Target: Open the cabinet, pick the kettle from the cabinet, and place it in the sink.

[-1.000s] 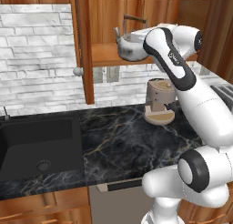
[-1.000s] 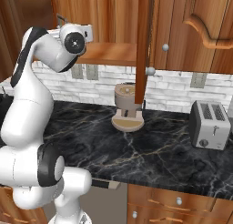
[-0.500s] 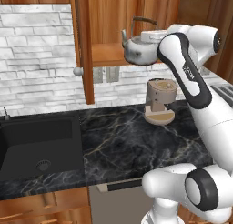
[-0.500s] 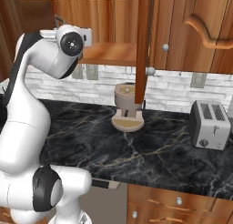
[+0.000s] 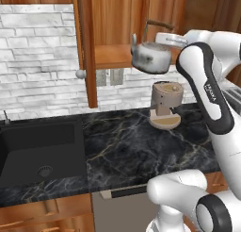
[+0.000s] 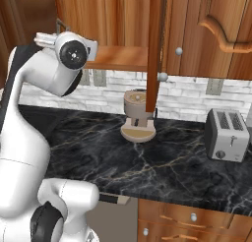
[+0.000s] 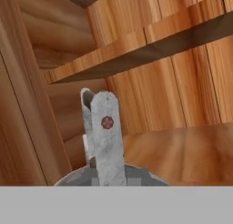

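Tool (image 5: pixel 165 37) clamped on the kettle (image 5: pixel 151 56) by its handle, fingers themselves hidden | kettle hangs in the air, tilted, at the open cabinet (image 5: pixel 117 23) front, above the table (image 5: pixel 127 146) | sink (image 5: pixel 37 146) well off left

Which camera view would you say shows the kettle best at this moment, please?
The left base view: the whole kettle hangs clear at the cabinet front. The hand view catches its top close up; the right base view has the arm in front.
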